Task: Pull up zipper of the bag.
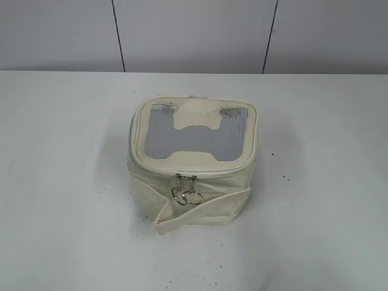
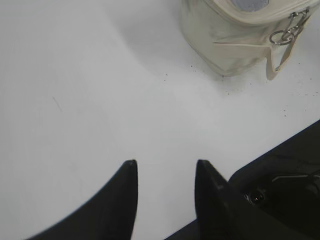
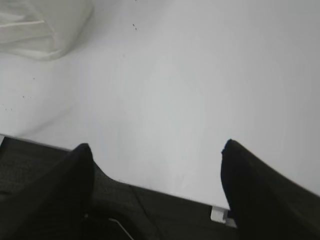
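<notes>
The cream-white bag (image 1: 193,159) sits mid-table, its cream top with an H-shaped grey mesh patch facing up. The cream zipper (image 1: 182,170) runs round the top rim. Two silver pulls with rings (image 1: 186,189) hang side by side at the front face. A loose strap band (image 1: 200,212) sags round the body. The bag also shows at the top right of the left wrist view (image 2: 235,35), with the pulls (image 2: 287,31), and as a corner in the right wrist view (image 3: 42,25). My left gripper (image 2: 165,167) is open over bare table. My right gripper (image 3: 157,147) is open wide near the table's front edge. Neither gripper shows in the exterior view.
The white table (image 1: 66,182) carries small dark specks around the bag. A grey panelled wall (image 1: 194,33) stands behind. The table's front edge (image 3: 150,192) and dark robot parts (image 2: 280,185) lie close under the grippers.
</notes>
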Controlling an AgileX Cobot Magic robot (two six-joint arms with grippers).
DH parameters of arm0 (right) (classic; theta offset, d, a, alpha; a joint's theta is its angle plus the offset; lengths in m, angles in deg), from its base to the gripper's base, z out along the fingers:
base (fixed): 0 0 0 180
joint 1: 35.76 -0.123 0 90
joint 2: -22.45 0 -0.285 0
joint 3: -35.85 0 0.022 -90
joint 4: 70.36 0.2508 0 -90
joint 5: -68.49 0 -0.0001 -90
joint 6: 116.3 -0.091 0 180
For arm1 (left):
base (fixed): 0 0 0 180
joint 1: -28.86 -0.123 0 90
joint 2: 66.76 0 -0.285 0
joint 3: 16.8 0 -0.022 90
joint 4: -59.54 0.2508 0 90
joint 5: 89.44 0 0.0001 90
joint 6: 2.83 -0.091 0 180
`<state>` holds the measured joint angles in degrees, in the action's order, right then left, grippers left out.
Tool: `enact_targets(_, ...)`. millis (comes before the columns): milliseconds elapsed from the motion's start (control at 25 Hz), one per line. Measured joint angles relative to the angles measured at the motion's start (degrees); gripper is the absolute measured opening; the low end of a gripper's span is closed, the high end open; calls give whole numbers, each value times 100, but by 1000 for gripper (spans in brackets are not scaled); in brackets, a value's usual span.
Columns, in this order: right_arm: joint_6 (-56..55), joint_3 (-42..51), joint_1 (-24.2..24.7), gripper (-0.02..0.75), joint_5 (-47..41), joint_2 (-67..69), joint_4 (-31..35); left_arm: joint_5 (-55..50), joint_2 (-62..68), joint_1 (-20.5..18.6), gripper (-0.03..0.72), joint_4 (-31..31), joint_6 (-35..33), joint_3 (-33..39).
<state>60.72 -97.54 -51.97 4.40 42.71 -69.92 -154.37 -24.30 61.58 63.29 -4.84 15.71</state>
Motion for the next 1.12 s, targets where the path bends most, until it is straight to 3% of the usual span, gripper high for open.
enact_targets(280,-6,189,0,587,319,-634,0,354,-2265,0,297,7,4,1366)
enact_targets(480,-6,186,0,587,347,-635,0,407,-2886,0,297,63,13,1411)
enact_targets(1120,-6,193,0,587,353,-635,0,407,-2910,0,297,86,18,1411)
